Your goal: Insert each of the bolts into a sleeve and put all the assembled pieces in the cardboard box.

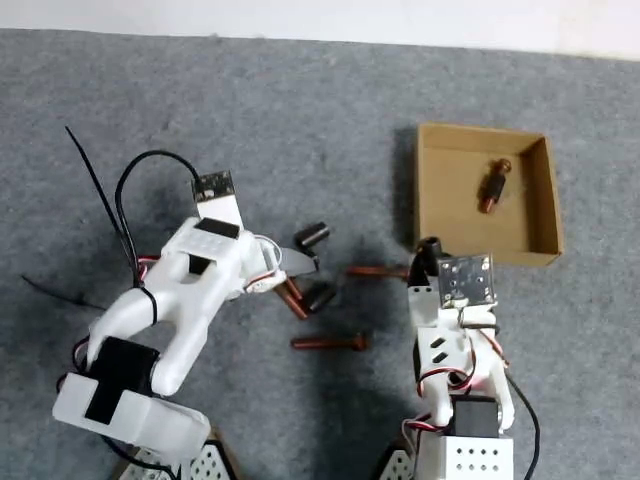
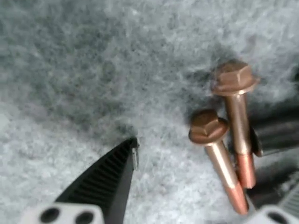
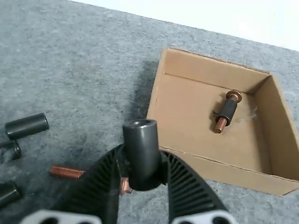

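Sleeve (image 3: 140, 142) clamped in right gripper (image 3: 141, 163), bore end up with a slight lean, held above surface (image 1: 300, 120) just beside front wall of cardboard box (image 3: 215, 170). Bore empty. 1 assembled piece (image 3: 225, 111) lying inside box.

Left gripper (image 1: 287, 274) spread apart, low over 2 copper bolts lying side by side: hex-head bolt (image 2: 236, 119) and neighbour bolt (image 2: 218, 156), shanks close to touching near the tips. Loose sleeve (image 1: 320, 297) just beside them, another sleeve (image 1: 312, 235) a little farther off. 3rd bolt (image 1: 378, 270) on surface near right gripper, 4th bolt (image 1: 330, 342) apart, between the arms.

Risks, judged from this layout:
- Double pick. Both bolts apparently inside the gap; closing here likely to trap 2 at once, or to squeeze 1 out sideways and send it rolling.
- Skewed grip. Round shank, pinched off-centre or near the head, prone to swivel, leaving tip pointed away from bore.
- Knock-on. Loose sleeve close enough to be shoved or rolled during the grab.
- Bad mating. Leaning sleeve plus tilted bolt: tip catching on rim instead of entering, push then twisting sleeve in its clamp or popping it free.
- Box bump. Right gripper near enough to the wall for a small sideways correction to shift the box.
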